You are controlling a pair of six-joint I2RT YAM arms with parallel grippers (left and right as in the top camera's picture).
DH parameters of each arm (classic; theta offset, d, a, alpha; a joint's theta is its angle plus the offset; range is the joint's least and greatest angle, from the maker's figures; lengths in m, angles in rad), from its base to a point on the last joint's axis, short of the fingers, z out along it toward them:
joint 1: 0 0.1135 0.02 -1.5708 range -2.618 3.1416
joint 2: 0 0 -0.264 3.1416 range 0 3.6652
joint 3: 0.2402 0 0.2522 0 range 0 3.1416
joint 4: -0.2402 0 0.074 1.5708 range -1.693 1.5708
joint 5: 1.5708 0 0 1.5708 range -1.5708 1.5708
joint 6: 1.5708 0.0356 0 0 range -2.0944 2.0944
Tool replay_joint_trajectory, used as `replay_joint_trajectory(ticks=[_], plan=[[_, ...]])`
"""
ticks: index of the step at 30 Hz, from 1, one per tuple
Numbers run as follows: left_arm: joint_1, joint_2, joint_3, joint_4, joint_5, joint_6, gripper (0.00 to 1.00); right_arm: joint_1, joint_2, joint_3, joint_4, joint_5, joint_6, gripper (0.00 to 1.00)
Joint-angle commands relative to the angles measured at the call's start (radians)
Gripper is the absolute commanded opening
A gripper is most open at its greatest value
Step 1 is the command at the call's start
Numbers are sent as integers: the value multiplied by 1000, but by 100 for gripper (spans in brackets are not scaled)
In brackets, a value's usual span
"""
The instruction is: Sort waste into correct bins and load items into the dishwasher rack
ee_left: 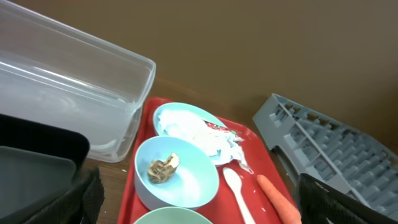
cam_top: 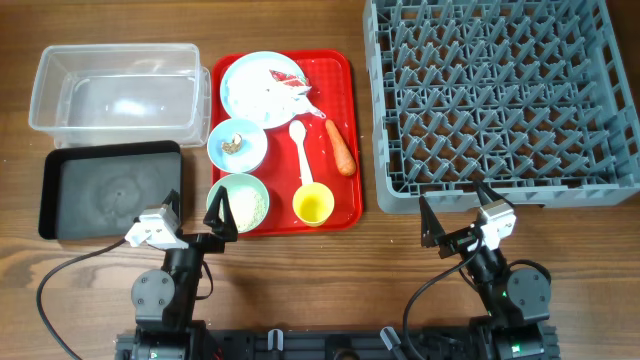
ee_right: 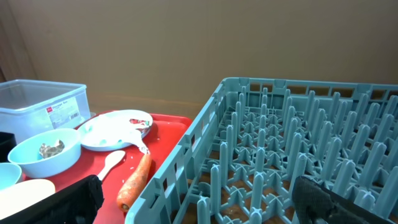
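Several light things share the red tray (cam_top: 335, 100): the crumpled napkin (cam_top: 287, 84) on the far plate (cam_top: 240, 90) is soft and nearly weightless, so I judge a pinch into its bunched folds will hold it, while the carrot (cam_top: 341, 146) near the tray's right edge is stiff, smooth and inclined to roll, best taken across its thick middle. The plate, the scrap bowl (cam_top: 252, 153) and the nearer rice bowl (cam_top: 232, 186) look like rigid, slick plastic; I would grip them by the rim. Its rice (cam_top: 252, 206) will scatter, so keeping that bowl level seems safer than tipping. The yellow cup (cam_top: 313, 205) and white spoon (cam_top: 299, 150) are small and easy to knock. Left of the tray lie the clear tub (cam_top: 115, 85) and, nearer, the black tray (cam_top: 110, 190); the grey rack (cam_top: 500, 100) stands to the right. My left gripper (cam_top: 196, 215) hovers low at the tray's near left corner, my right gripper (cam_top: 455, 212) just before the rack's near edge, both angled forward over the table (cam_top: 330, 270), fingers spread wide, holding nothing.
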Motion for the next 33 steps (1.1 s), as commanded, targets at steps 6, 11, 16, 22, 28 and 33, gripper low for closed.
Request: replay_joint_trajectory(ticks=[6, 11, 16, 22, 28, 33], plan=[[3, 12, 40, 22, 202, -31, 100, 5, 2, 42, 95, 95, -10, 100], [3, 164, 247, -55, 201, -23, 100, 5, 28, 179, 45, 61, -11, 100], [2, 500, 593, -200, 209, 23, 100, 5, 173, 394, -57, -50, -13, 100], [1, 975, 1177, -593, 230, 61, 100, 5, 511, 785, -341, -60, -40, 100], [-160, 1439, 1737, -1004, -23, 191, 100, 5, 899, 1233, -790, -56, -121, 100], [-259, 1628, 1787, -962, 13, 185, 100, 5, 1041, 1292, -884, -64, -137, 100]])
